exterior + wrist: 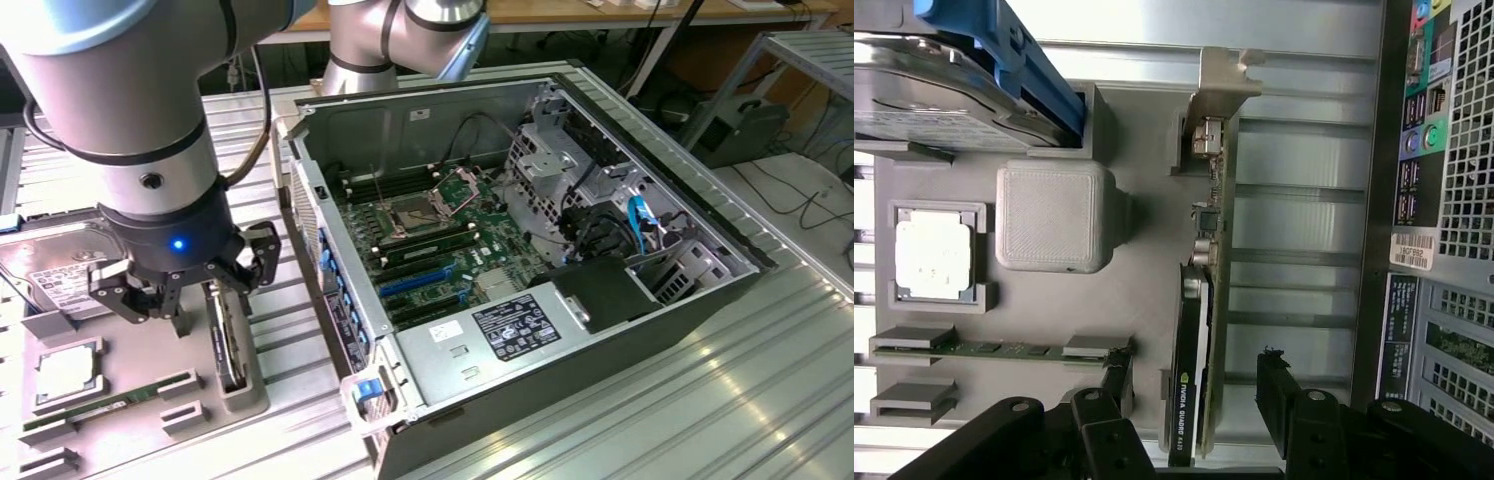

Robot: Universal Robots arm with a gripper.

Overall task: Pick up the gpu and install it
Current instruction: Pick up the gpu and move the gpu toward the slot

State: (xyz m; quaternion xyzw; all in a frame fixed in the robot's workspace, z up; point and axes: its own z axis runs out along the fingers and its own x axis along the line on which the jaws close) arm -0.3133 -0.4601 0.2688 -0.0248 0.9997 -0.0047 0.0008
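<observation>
Arm [134,150] upright, wrist pointing straight down, at the exterior view's left of the open computer case [534,250]; pincer [187,295] spread, straddling the gpu [230,340] standing on edge in a grey holder [134,400]

This is a robotics lab or test workshop set up for computer assembly. A large silver and grey industrial robot arm [127,110] stands over a ribbed aluminium bench [747,400]. On the bench an open black and grey tower computer case [400,125] lies on its side with its green motherboard [427,235] exposed. A grey moulded fixture tray [134,375] keeps loose parts in fitted slots, among them the gpu [1190,380], a flat green card with a black shroud. Behind, black cables [787,190] trail over the floor near a wooden desk [587,15].
</observation>
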